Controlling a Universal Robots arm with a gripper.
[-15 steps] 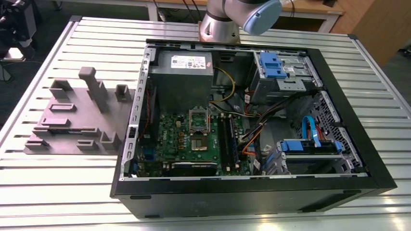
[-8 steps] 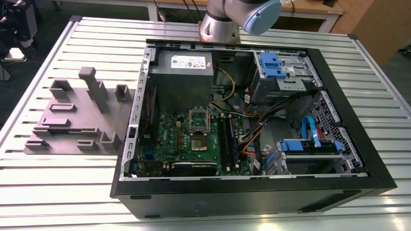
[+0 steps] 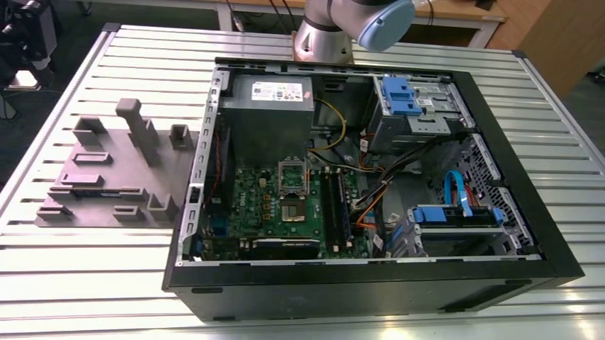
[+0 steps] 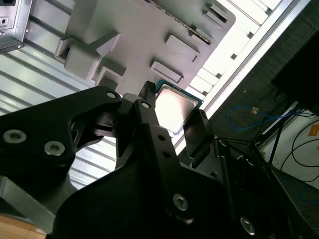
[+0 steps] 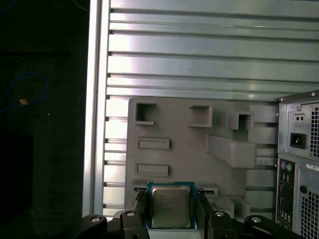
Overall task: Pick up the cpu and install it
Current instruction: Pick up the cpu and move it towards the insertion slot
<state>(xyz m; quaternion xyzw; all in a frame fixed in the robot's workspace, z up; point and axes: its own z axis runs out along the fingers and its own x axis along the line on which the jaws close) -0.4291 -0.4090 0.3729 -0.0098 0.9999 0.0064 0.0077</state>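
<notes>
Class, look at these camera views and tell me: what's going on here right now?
The black gripper is shut on the small square silver-topped cpu, holding it above the grey plastic block fixture on the slatted metal table. The open black computer case with its green motherboard lies beside the fixture; the cpu is not yet installed.

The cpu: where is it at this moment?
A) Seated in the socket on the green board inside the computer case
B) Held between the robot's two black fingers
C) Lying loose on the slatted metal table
B: in the first wrist view the cpu sits clamped between the black fingers of the gripper, with the grey fixture block on the table beyond it.
</notes>
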